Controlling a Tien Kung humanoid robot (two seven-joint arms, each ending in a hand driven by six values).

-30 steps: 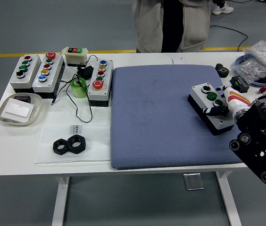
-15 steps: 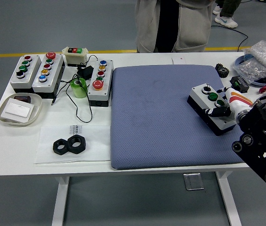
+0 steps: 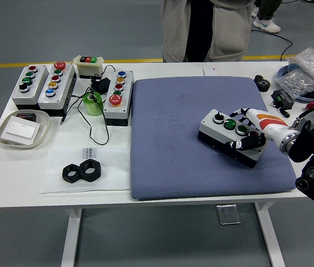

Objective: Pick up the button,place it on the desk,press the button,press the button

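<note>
Right hand (image 3: 250, 132) grasps the button box (image 3: 228, 138) — fingers wrapped round its right end — on the blue mat (image 3: 168, 139).

Looks like a robotics test lab or industrial workshop: grey sealed floor (image 3: 90, 33) w/ a yellow safety line (image 3: 62, 64) across the upper frame, cables trailing on the floor at upper right. White bench table (image 3: 12, 172) holds several push-button control boxes (image 3: 51, 84) at upper left, big black hex nuts (image 3: 82, 171) at lower left, a blue padded work mat (image 3: 173, 139) at centre, and a bag of small hardware (image 3: 308, 72) plus a black gear (image 3: 262, 83) at upper right.
</note>
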